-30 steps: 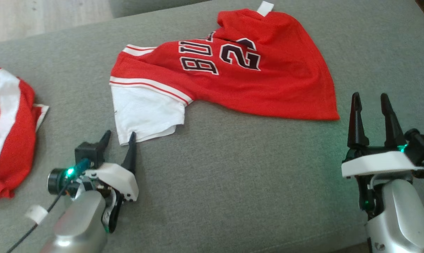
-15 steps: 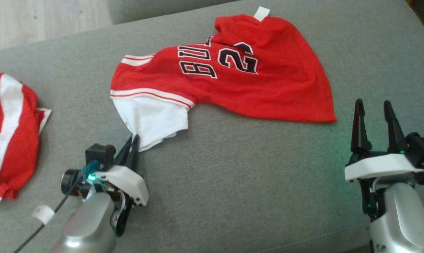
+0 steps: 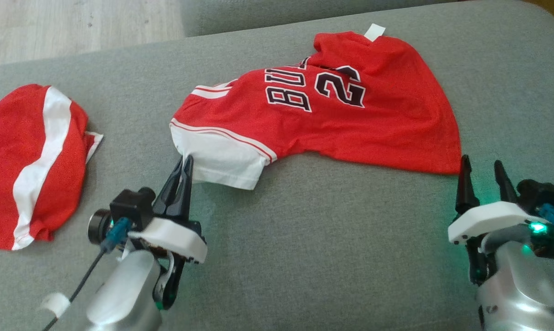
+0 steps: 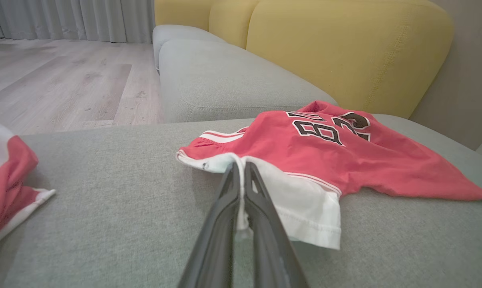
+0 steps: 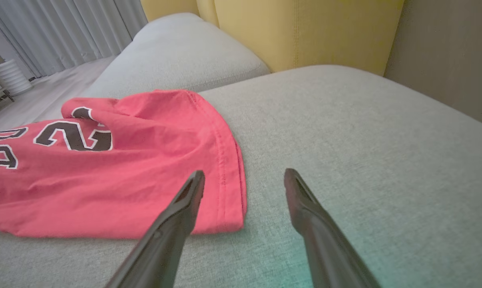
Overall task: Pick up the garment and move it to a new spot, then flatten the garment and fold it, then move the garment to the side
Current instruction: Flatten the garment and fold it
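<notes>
Red jersey [image 3: 350, 124] newly gripped at the sleeve; pickup looks under way.
Grey sofa [image 3: 304, 257]: jersey lies mid-cushion, another red-white garment [image 3: 33, 161] well apart to its left. Left gripper [image 3: 184, 166], open a second ago, now pinches the white sleeve [image 3: 222, 161]. Right gripper [image 3: 481, 164] spread, empty, near the hem corner.

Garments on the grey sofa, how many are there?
2. The red jersey lies centred on the cushion, its white sleeve pinched by the left gripper. A red-and-white garment lies bunched at the head view's left. Others may lie out of frame.
</notes>
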Tool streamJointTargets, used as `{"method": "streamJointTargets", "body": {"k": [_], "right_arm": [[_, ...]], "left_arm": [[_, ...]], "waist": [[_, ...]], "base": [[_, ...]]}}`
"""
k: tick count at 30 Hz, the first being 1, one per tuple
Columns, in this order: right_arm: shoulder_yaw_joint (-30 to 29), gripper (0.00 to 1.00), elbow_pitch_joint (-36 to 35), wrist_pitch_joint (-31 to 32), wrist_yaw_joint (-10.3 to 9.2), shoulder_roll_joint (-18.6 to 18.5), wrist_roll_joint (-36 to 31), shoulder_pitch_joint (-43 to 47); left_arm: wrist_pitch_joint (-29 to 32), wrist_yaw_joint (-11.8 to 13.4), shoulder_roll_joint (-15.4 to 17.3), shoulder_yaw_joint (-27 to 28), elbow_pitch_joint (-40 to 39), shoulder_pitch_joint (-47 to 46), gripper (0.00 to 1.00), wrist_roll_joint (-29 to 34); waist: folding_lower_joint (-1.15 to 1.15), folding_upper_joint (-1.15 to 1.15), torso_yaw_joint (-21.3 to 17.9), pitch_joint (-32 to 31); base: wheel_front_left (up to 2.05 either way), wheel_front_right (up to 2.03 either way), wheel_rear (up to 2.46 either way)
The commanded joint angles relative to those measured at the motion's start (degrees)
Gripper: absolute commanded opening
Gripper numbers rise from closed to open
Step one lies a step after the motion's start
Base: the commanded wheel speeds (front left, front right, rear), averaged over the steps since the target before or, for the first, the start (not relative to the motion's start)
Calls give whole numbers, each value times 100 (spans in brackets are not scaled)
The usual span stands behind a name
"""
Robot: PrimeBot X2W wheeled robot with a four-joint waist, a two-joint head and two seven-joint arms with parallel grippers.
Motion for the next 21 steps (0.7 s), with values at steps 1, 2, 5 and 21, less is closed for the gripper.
{"method": "streamJointTargets", "body": {"k": [1,2,5,21], "right_arm": [[114,100,-89,-22,-4,-25,-5,-186],[108,100,87,-11,-4,-25,50,-262],[54,100,531,-14,-4,-25,-119,-476],[207,0,2049,-65,-4,-25,306,-1448]], "left_arm": [[-69,28,105,231,-181,-112,0,39],[-69,22,106,246,-263,-76,0,90],[-70,22,92,331,-478,28,0,212],[-71,-99,-117,799,-680,16,0,493]], "waist": [[0,0,14,9],[0,0,27,21],[0,0,54,88],[0,0,197,245]], "base": [[0,0,0],[0,0,0],[0,0,0],[0,0,0]]}}
